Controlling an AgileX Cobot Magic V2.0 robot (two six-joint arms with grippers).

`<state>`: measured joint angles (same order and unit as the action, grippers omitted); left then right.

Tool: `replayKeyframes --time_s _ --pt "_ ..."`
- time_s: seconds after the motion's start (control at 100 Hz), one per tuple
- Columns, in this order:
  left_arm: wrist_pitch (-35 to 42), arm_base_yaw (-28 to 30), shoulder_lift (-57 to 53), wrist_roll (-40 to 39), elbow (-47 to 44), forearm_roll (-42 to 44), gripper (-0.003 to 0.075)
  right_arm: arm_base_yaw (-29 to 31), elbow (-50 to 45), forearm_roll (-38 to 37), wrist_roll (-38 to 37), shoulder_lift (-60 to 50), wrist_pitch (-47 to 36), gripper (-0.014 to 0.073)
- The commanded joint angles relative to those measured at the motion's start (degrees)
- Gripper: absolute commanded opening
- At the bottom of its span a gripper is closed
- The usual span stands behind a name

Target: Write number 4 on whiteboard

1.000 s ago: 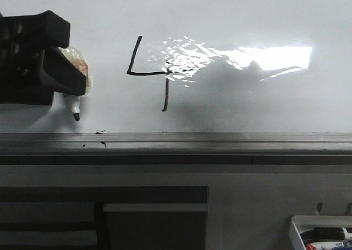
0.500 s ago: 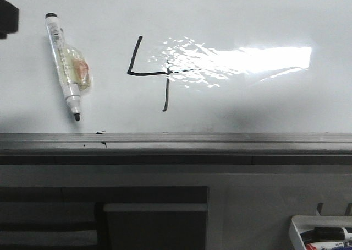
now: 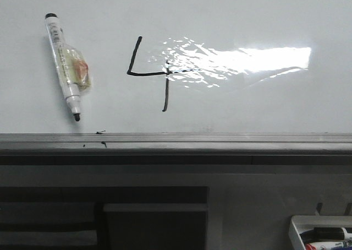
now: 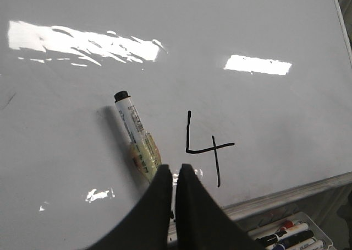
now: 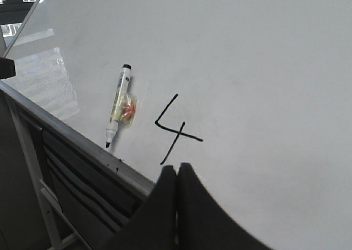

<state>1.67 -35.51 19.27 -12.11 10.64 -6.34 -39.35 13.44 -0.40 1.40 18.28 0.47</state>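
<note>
The number 4 [image 3: 146, 73] is drawn in thin black strokes on the whiteboard [image 3: 247, 18], left of the glare patch. A white marker [image 3: 65, 63] with a black tip and a yellowish tape wrap lies on the board left of the 4, uncapped tip toward the rail. In the left wrist view my left gripper [image 4: 172, 168] is shut and empty, above the marker's [image 4: 137, 135] tip end, beside the 4 [image 4: 203, 149]. In the right wrist view my right gripper [image 5: 177, 167] is shut and empty, just off the 4 [image 5: 179, 130]. Neither gripper shows in the front view.
A grey metal rail [image 3: 220, 142] runs along the board's near edge, with tiny black specks [image 3: 100, 132] by it. A small white tray of markers [image 3: 322, 233] sits below at the right, also in the left wrist view [image 4: 291, 236].
My left gripper, over the marker a second ago, has pulled away to the upper left and out of the front view. The marker stays lying on the board.
</note>
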Motion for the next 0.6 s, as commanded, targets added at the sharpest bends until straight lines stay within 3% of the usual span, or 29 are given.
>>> replayKeyframes --time_s 0.0,0.59 --pt "4.76 0.06 -0.90 -0.17 0.44 0.21 -0.0020 0.44 -1.54 -0.79 0.45 -3.09 -4.94 -0.0061" --pt "4.66 0.06 -0.89 -0.17 -0.45 0.21 -0.0020 0.44 -3.96 -0.79 0.45 -4.73 -5.14 -0.0062"
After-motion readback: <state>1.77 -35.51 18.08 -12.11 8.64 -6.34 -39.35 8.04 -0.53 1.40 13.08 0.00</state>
